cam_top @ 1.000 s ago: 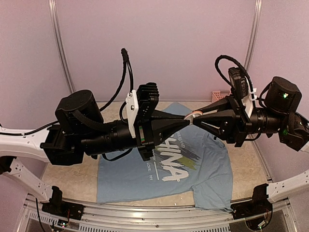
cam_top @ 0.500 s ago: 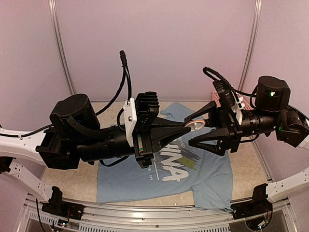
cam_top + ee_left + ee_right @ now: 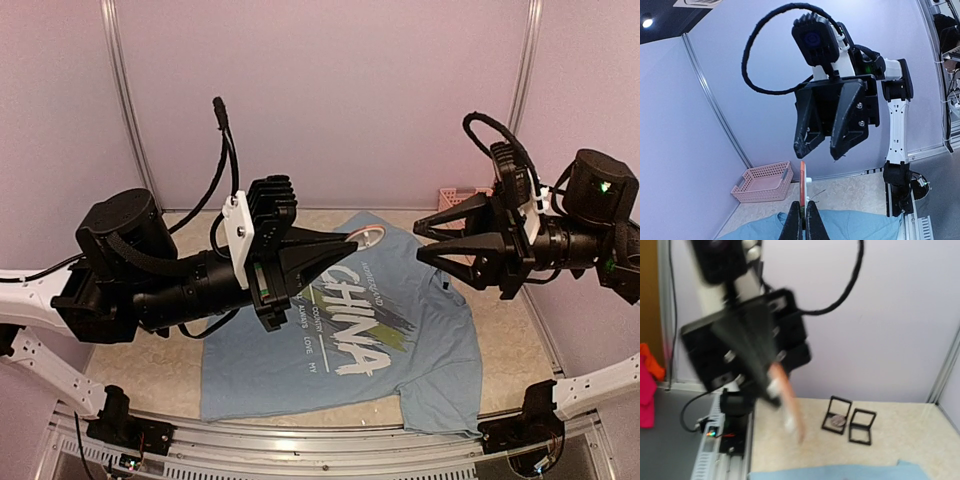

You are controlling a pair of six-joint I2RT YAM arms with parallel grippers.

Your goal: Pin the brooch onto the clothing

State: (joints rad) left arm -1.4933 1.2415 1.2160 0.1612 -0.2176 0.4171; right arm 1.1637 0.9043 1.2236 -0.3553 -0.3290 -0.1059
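- Brooch (image 3: 370, 236) up in the air, pinched edge-on in the jaws of the left gripper (image 3: 356, 243), above the T-shirt (image 3: 430, 340) near its collar.
- Right gripper (image 3: 417, 243) faces it, a little apart, jaws spread and empty.
- T-shirt, light blue with "CHINA" lettering, lies spread on the worktop (image 3: 150, 370).
- Pink basket (image 3: 455, 197) sits at the far edge.

Beige speckled table (image 3: 150, 380). Light blue T-shirt (image 3: 420, 350) spread flat on it, "CHINA" print up, lower right hem rumpled. Pink mesh basket (image 3: 455, 197) stands on the table beyond the T-shirt's far right shoulder, by the back wall. First open black case (image 3: 839, 415) and second black case (image 3: 861, 426) sit side by side near the T-shirt's edge, not on it.
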